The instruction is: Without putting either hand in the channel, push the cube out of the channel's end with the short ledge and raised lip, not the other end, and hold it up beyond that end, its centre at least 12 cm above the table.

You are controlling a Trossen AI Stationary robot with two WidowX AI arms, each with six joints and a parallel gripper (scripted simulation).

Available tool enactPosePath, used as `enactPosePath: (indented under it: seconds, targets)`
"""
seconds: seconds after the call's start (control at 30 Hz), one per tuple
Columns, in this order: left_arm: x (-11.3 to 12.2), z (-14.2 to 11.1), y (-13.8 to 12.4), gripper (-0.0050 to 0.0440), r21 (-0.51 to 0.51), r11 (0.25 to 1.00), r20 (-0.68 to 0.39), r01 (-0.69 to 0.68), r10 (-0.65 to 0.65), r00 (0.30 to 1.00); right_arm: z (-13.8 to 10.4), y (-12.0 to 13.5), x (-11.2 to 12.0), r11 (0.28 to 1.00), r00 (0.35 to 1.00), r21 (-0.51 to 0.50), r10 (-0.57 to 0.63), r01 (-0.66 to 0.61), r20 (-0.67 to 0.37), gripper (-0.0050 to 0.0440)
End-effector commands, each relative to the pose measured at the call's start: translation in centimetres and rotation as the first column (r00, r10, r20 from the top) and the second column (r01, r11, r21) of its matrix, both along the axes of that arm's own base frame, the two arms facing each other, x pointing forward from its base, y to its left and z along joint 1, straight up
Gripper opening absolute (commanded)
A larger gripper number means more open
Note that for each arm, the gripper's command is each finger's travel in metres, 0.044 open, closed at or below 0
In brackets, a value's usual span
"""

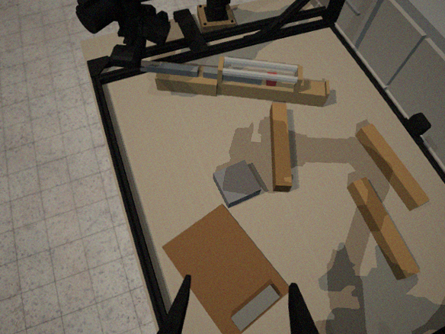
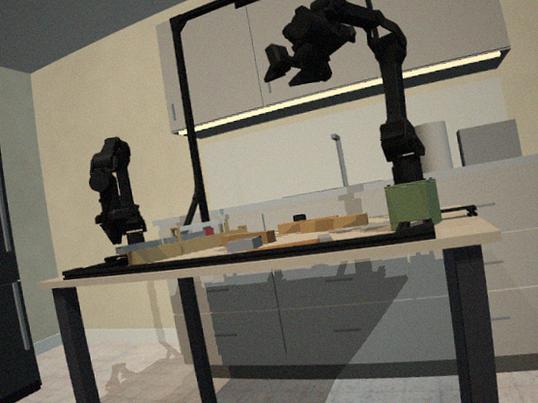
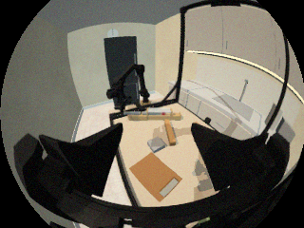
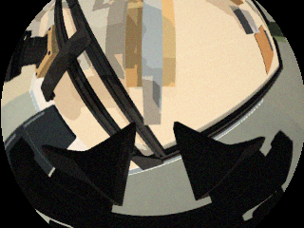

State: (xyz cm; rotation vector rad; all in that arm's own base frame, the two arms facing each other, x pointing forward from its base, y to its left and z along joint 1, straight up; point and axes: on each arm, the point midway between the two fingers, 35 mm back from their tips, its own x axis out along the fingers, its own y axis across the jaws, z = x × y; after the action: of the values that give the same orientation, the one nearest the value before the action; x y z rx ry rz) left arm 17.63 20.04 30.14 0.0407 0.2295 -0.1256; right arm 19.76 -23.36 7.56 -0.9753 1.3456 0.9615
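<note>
Red cube (image 1: 271, 79) (image 2: 207, 231) (image 3: 163, 113) lies in the pale wooden channel (image 1: 255, 91) (image 2: 193, 243) (image 3: 154, 117) (image 4: 168, 71), beyond the right tool (image 1: 138, 65) (image 2: 117, 241) (image 3: 123, 111) (image 4: 155, 125); its fingers, like the left tool's (image 1: 240, 280) (image 2: 279, 82) (image 3: 157, 125), stand apart. Pushing seems next: grey bar (image 1: 178, 69) (image 2: 138, 246) (image 3: 138, 113) (image 4: 152, 43) toward cube.

The cube's (image 1: 271, 79) (image 2: 208, 231) lower faces are hidden by the channel wall (image 1: 255, 91) (image 2: 198, 243); in the right wrist view it is indistinguishable
</note>
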Motion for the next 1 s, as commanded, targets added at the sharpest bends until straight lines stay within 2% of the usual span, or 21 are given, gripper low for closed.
enactPosePath:
  seconds: [0.0,0.47,0.53,0.97]
  targets:
    - [0.0,0.1,0.0,0.04,0.0,1.0,0.004,0.0,0.0,1.0,-0.9,0.1,-0.1,1.0,1.0,0.007,0.003,-0.003,-0.004,0.02]
    - [0.0,0.1,0.0,0.04,0.0,1.0,0.004,0.0,0.0,1.0,-2.2,0.2,-0.2,1.0,1.0,0.007,0.003,-0.003,-0.004,0.02]
    - [0.0,0.1,0.0,0.04,0.0,1.0,0.004,0.0,0.0,1.0,-1.9,0.1,-0.1,1.0,1.0,0.001,0.001,-0.001,-0.001,0.0152]
    - [0.0,0.1,0.0,0.04,0.0,1.0,0.004,0.0,0.0,1.0,-1.9,0.1,-0.1,1.0,1.0,0.001,0.001,-0.001,-0.001,0.0079]
